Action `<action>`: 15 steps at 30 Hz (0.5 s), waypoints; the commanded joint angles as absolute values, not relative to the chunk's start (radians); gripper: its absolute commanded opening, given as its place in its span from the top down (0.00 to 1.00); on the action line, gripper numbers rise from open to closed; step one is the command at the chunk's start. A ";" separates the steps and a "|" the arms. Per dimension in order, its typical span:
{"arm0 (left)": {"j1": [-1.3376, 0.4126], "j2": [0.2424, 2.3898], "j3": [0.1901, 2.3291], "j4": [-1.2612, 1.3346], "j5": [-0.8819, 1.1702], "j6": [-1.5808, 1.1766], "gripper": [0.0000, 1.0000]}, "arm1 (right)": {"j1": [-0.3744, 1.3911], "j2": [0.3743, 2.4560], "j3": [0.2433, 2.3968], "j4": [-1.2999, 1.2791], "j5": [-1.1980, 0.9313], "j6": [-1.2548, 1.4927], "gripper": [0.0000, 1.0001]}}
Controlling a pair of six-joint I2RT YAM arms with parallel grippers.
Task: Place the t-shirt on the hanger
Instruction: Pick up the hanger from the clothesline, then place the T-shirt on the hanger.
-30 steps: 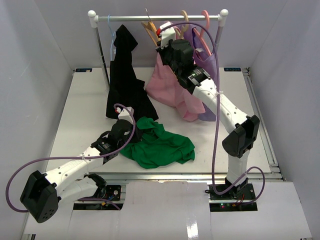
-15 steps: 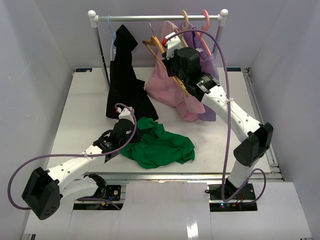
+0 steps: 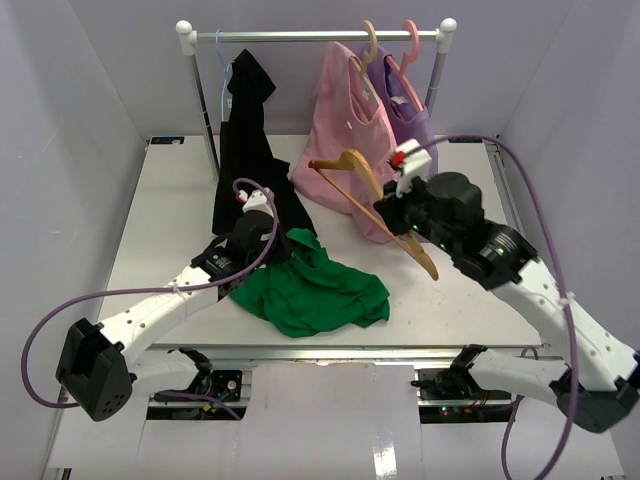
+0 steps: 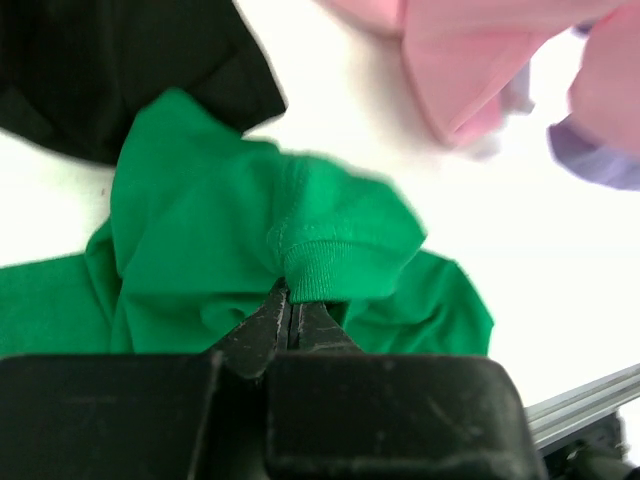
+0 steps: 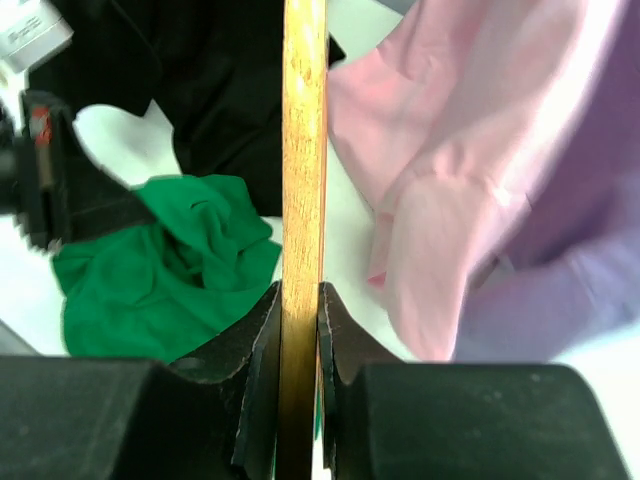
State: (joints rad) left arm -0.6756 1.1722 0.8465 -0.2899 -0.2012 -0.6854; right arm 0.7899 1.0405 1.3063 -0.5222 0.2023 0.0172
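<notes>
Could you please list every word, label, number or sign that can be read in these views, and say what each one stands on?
No text can be read here.
Small dark label on the far edge of the table: too small to read.
Grey marking on a white part at the top left of the right wrist view: blurred.
The t-shirt and the hanger: no print visible.

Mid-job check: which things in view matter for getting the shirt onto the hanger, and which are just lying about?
Part of the job:
- green t-shirt, ribbed edge pinched by the left hand
- wooden hanger, gripped in the right hand

Just there:
- black garment, pink shirt and purple garment, all hanging on the rail
</notes>
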 commanded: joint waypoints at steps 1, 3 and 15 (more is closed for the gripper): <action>-0.658 1.218 0.957 -0.339 -0.191 -0.700 1.00 | 0.786 0.858 1.191 -0.571 0.184 0.095 0.92; -0.658 1.238 0.984 -0.351 -0.188 -0.699 1.00 | 0.787 0.781 1.143 -0.608 0.165 0.100 0.92; -0.654 1.274 1.061 -0.416 -0.219 -0.694 1.00 | 0.787 0.543 1.014 -0.668 -0.093 0.153 0.92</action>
